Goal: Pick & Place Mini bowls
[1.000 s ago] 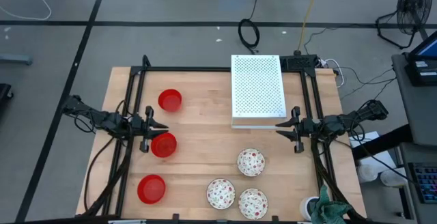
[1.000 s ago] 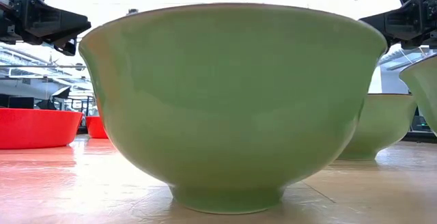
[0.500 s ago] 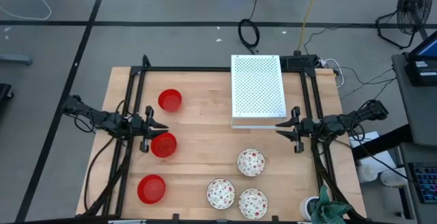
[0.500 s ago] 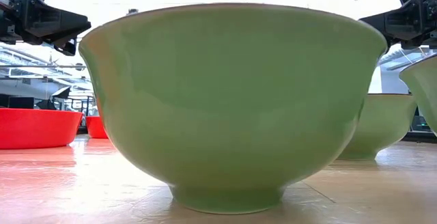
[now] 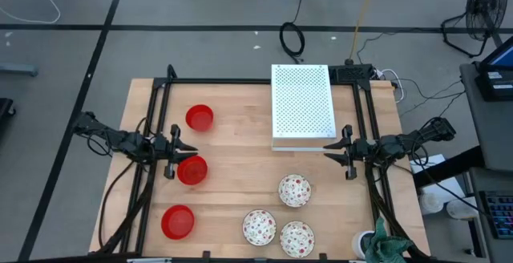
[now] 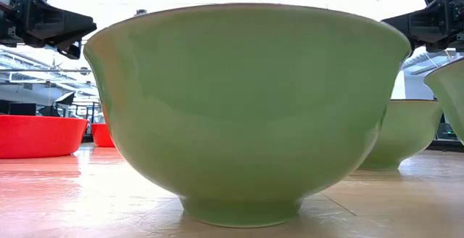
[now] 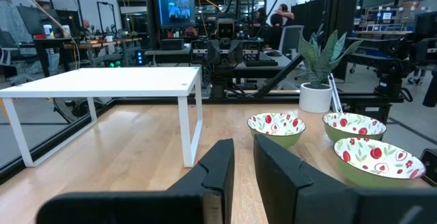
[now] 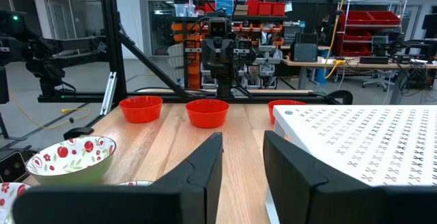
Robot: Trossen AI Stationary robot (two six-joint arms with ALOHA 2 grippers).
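Three red mini bowls stand on their bases at the table's left. Three white floral mini bowls with green outsides stand near the front right. The nearest one fills the low view. My left gripper hovers by the middle red bowl's far rim, pointing right, its fingers a narrow gap apart. My right gripper hovers by the white board's near edge, pointing left, slightly open. Both are empty.
A white perforated board stands on legs at the table's far right side. A black frame runs along the far edge and both sides. A potted green plant stands at the front right corner. Bare wood lies between the grippers.
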